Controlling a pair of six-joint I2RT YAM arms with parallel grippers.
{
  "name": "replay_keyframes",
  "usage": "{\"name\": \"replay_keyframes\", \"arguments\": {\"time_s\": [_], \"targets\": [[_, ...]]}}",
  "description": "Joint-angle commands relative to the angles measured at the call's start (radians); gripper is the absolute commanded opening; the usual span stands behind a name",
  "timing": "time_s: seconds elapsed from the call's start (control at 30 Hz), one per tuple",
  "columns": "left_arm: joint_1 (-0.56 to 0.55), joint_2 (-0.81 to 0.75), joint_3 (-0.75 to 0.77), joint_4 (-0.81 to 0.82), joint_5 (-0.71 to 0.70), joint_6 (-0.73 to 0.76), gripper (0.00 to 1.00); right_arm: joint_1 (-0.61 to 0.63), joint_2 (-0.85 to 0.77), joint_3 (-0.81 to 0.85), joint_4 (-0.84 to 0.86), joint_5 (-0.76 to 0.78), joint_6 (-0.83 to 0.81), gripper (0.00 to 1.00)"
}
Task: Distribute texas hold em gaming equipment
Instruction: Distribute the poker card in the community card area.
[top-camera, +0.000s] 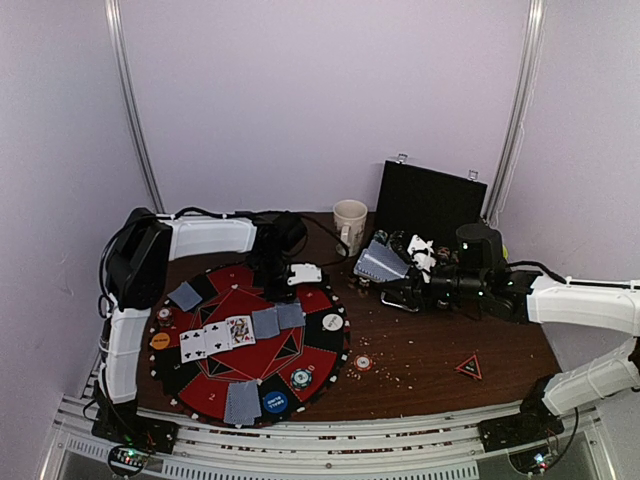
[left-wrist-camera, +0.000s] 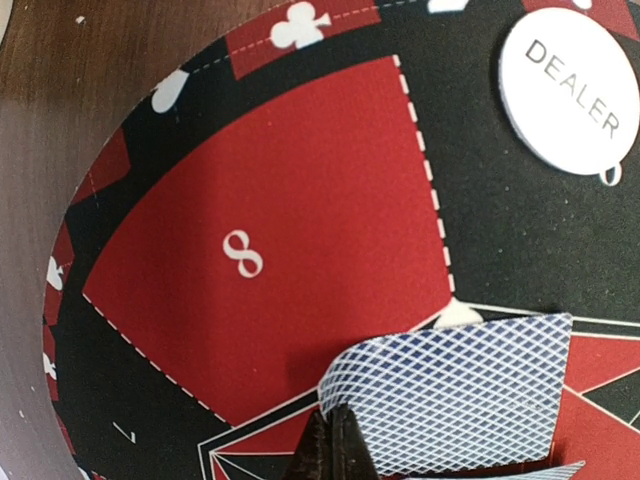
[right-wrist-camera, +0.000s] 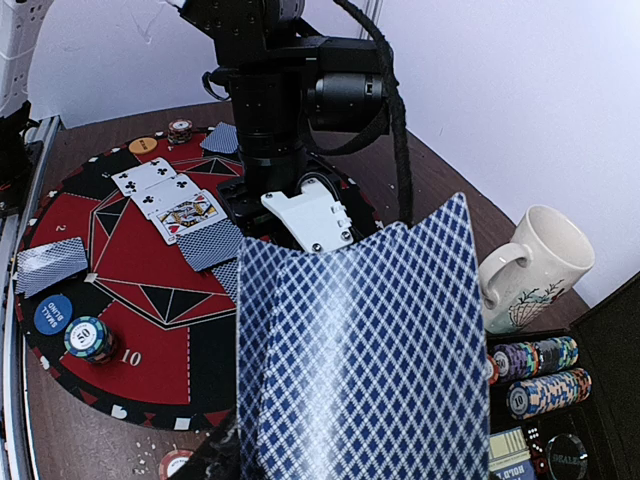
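A round red-and-black poker mat (top-camera: 205, 390) carries the texas hold em gaming equipment. On it lie face-up cards (top-camera: 215, 335), face-down blue-backed cards (top-camera: 278, 320), a white dealer button (top-camera: 332, 322), a blue button (top-camera: 274, 402), an orange button (top-camera: 160, 340) and two stacks of chips. My left gripper (left-wrist-camera: 335, 430) is shut on the curled corner of a blue-backed card (left-wrist-camera: 470, 385) beside the mat's red section 8 (left-wrist-camera: 270, 200). My right gripper (top-camera: 392, 268) is shut on a fanned deck of cards (right-wrist-camera: 360, 360), held above the table right of the mat. The deck hides its fingertips.
A cream mug (top-camera: 350, 222) stands at the back, next to an open black case (top-camera: 430, 205) with stacked chips (right-wrist-camera: 540, 375). One chip (top-camera: 362, 362) and a red triangle (top-camera: 468, 367) lie on the brown table. The left arm (right-wrist-camera: 290, 100) stands over the mat's far side.
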Motion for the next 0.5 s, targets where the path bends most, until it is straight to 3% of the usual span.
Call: {"name": "replay_keyframes", "arguments": {"time_s": [0.0, 0.17, 0.47], "targets": [[0.002, 0.019, 0.032, 0.002, -0.007, -0.046, 0.04, -0.001, -0.02, 0.008, 0.008, 0.012, -0.006, 0.48], [0.001, 0.018, 0.053, -0.02, 0.01, -0.072, 0.31, -0.001, -0.022, 0.01, 0.005, 0.012, -0.007, 0.48], [0.038, -0.017, 0.12, -0.021, -0.007, -0.167, 0.32, -0.001, -0.027, 0.008, 0.001, 0.012, -0.006, 0.48]]}}
